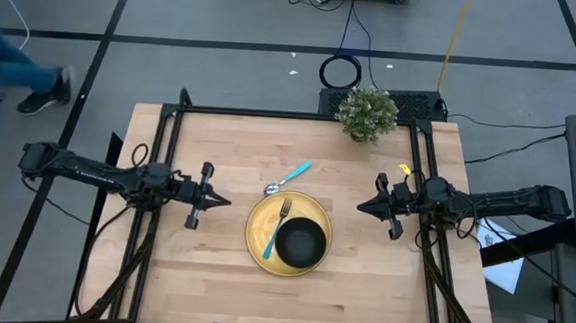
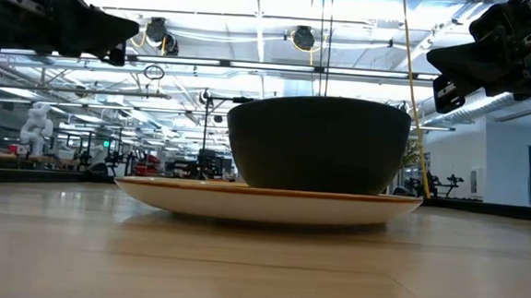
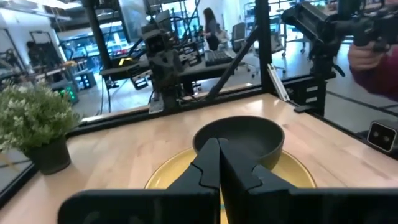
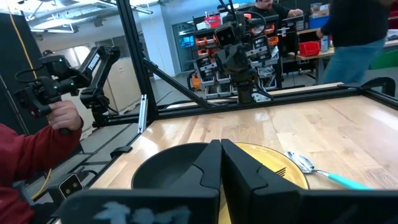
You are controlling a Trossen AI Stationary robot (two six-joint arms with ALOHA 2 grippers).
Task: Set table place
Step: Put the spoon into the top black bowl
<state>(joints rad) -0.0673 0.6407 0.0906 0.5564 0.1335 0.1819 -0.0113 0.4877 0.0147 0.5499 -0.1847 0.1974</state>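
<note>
Yellow plate (image 1: 259,248) sits mid-tabletop (image 1: 201,276), bowl (image 1: 302,242) and fork (image 1: 277,227) on it; spoon (image 1: 287,177) just beyond, perhaps touching. Your left hand (image 1: 223,201) and right hand (image 1: 362,207) hover pressed together, empty.

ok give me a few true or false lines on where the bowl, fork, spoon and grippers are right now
1. The black bowl sits on the yellow plate. True.
2. The fork lies off the plate on bare wood. False: it rests on the plate beside the bowl.
3. The spoon lies on the table, beyond the plate's rim. True.
4. The left gripper holds the spoon. False: it is shut on nothing.
5. The right gripper is open. False: shut, empty.
</note>
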